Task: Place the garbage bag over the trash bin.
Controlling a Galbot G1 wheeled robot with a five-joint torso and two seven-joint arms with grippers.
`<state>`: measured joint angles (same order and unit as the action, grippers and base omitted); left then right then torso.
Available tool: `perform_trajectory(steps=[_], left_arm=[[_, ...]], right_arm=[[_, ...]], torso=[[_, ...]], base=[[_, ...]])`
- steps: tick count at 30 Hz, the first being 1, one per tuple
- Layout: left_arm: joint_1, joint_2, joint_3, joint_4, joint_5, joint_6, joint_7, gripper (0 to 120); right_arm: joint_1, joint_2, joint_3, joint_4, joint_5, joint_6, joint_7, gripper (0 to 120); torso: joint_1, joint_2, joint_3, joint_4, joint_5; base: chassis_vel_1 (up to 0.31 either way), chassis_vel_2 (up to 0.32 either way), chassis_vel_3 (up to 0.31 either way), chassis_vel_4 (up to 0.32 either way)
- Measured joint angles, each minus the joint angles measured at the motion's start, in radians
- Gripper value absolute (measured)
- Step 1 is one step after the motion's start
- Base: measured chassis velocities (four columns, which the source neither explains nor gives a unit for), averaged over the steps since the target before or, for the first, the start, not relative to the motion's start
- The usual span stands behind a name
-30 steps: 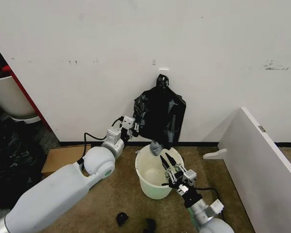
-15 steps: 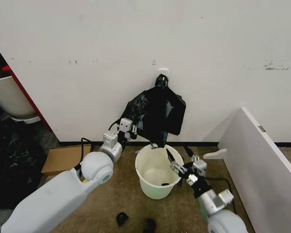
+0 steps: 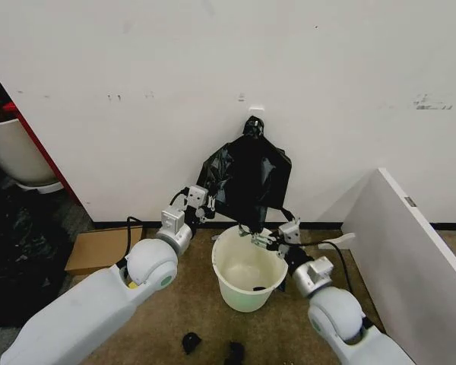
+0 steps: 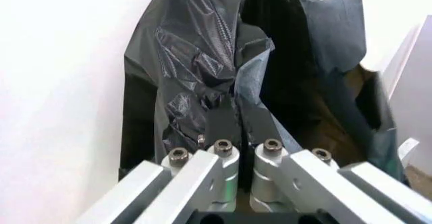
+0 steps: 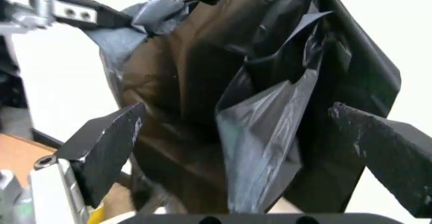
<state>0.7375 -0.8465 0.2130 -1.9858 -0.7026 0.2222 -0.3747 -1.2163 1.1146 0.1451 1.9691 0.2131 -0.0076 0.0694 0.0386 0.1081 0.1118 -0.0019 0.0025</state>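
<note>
I see my left gripper (image 3: 210,202) closed on the garbage bag (image 3: 247,182) at frame centre, my right gripper (image 3: 252,235) open just below it.

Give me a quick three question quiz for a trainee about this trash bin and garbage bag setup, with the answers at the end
1. True or false: the garbage bag already lines the trash bin.
2. Which gripper is shut on the bag's edge? A) left B) right C) neither
3. Fill in: the right gripper is open, its fingers spread either side of a fold of the ____.

Key
1. False. The bag hangs against the wall above the bin, and the bin's inside is bare.
2. A. The left gripper pinches the bag's left edge; in the left wrist view its fingers close on plastic.
3. Bag. The right wrist view shows the fold between the spread fingers.
</note>
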Motion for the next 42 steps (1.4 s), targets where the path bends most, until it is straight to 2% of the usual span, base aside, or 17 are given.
perform_trajectory(steps=[5, 7, 9, 15, 16, 20, 25, 26, 31, 34, 42], left_arm=[[0.000, 0.000, 0.000, -0.005, -0.001, 0.002, -0.001, 0], [-0.001, 0.000, 0.002, -0.006, -0.001, 0.002, -0.002, 0], [-0.001, 0.000, 0.002, -0.007, -0.002, 0.002, -0.002, 0], [0.005, 0.010, 0.003, -0.019, -0.002, 0.003, -0.001, 0], [0.005, 0.010, 0.003, -0.019, -0.002, 0.003, -0.001, 0], [0.010, 0.012, -0.003, -0.025, -0.003, 0.003, 0.001, 0], [0.017, 0.013, -0.010, -0.028, -0.003, 0.003, 0.001, 0], [0.020, 0.013, -0.012, -0.028, -0.003, 0.003, 0.002, 0], [0.032, 0.013, -0.022, -0.032, -0.003, 0.002, 0.002, 0], [0.040, 0.015, -0.030, -0.035, -0.003, 0.001, 0.002, 0], [0.113, 0.046, -0.103, -0.088, -0.007, -0.011, 0.007, 0]], right_arm=[[0.085, 0.027, -0.052, -0.055, -0.078, -0.046, 0.071, 100], [0.106, 0.039, -0.064, -0.073, -0.087, -0.048, 0.071, 93], [0.109, 0.040, -0.066, -0.076, -0.089, -0.049, 0.071, 91], [0.157, 0.071, -0.087, -0.145, -0.134, -0.069, 0.105, 63], [0.157, 0.071, -0.087, -0.145, -0.134, -0.069, 0.105, 63], [0.171, 0.079, -0.091, -0.163, -0.143, -0.102, 0.141, 45], [0.176, 0.082, -0.088, -0.167, -0.136, -0.115, 0.165, 32], [0.176, 0.082, -0.087, -0.167, -0.129, -0.116, 0.171, 25], [0.169, 0.081, -0.084, -0.145, -0.105, -0.109, 0.175, 5], [0.161, 0.078, -0.078, -0.124, -0.081, -0.101, 0.170, 0], [0.056, 0.040, -0.011, 0.041, 0.092, -0.075, 0.121, 0]], torso=[[0.000, 0.000, 0.000, 0.0000, 0.0000], [0.000, 0.000, 0.000, 0.0000, 0.0001], [0.000, 0.000, 0.000, 0.0000, 0.0000], [0.000, 0.000, 0.000, 0.0000, 0.0001], [0.000, 0.000, 0.000, 0.0000, 0.0001], [0.000, 0.000, 0.000, 0.0000, 0.0001], [0.000, 0.000, 0.000, -0.0001, 0.0001], [0.000, 0.000, 0.000, 0.0000, 0.0000], [0.000, 0.000, 0.000, 0.0000, 0.0001], [0.000, 0.000, 0.000, 0.0000, 0.0001], [0.000, 0.000, 0.000, -0.0001, -0.0001]], base=[[0.000, 0.000, 0.000, 0.000], [0.000, 0.000, 0.000, 0.000], [0.000, 0.000, 0.000, 0.000], [0.000, 0.000, 0.000, 0.000], [0.000, 0.000, 0.000, 0.000], [0.000, 0.000, 0.000, 0.000], [0.000, 0.000, 0.000, 0.000], [0.000, 0.000, 0.000, 0.000], [0.000, 0.000, 0.000, 0.000], [0.000, 0.000, 0.000, 0.000], [0.000, 0.000, 0.000, 0.000]])
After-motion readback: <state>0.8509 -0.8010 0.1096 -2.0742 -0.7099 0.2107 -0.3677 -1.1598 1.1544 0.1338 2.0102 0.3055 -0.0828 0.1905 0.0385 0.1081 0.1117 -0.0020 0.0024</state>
